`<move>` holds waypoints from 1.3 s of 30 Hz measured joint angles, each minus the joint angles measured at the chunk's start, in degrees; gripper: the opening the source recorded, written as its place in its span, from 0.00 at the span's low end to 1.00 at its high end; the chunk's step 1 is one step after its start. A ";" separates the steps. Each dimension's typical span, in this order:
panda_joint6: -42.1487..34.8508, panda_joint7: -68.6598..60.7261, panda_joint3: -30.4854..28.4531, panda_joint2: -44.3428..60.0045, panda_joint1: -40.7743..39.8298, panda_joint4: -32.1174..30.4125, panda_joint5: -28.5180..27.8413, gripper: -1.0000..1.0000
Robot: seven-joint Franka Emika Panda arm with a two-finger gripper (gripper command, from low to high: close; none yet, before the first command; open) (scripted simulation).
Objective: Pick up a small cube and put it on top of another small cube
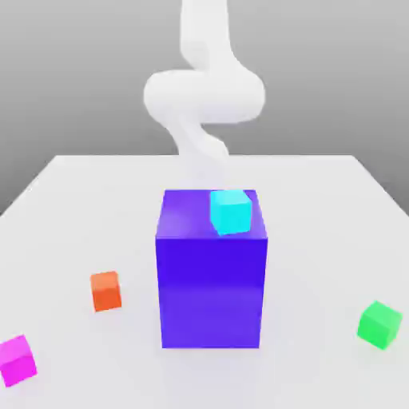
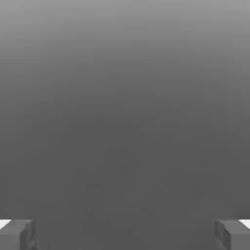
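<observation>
The small magenta-pink cube (image 1: 16, 359) rests on the white table (image 1: 319, 200) at the near corner on the exterior view's left. Behind the big purple-blue block (image 1: 212, 275) rises the white arm (image 1: 204, 96), well away from that cube. In the hand view my gripper (image 2: 125, 235) is open: its two grey fingertips (image 2: 17, 234) stand far apart with nothing between them, and behind them is only plain grey.
A cyan cube (image 1: 231, 212) sits on top of the big block, toward its right front corner. An orange cube (image 1: 105, 290) lies left of the block. A green cube (image 1: 379, 323) lies on the exterior view's right.
</observation>
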 joint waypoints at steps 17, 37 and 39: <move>11.05 4.74 -11.05 35.65 -7.45 -0.87 7.10 0.50; 25.89 5.01 -10.73 70.04 -19.34 0.71 16.32 0.00; 25.90 5.03 -10.72 70.04 -19.35 0.71 16.30 0.00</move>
